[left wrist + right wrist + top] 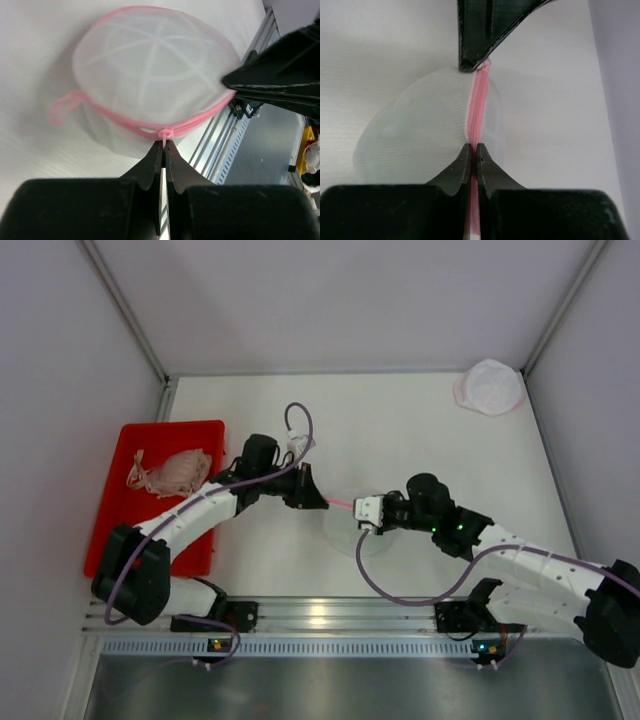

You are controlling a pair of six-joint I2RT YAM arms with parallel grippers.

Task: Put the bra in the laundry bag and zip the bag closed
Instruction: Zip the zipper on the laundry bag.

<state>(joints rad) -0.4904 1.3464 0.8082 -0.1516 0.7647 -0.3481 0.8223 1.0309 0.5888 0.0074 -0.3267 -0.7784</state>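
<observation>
Shut tight on the pink zip (479, 100) of the mesh bag (150, 65): right pincer (474, 150) at one end, left pincer (164, 145) at the other, tips facing. Behind the left pincer, well apart, bra (175, 472) heaped in a red tray (200, 435). Far beyond the right pincer, second bag (490, 387) in a corner.

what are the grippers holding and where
Both hold the laundry bag: left gripper pinches its pink zipper tab, right gripper its pink zipper band.
</observation>
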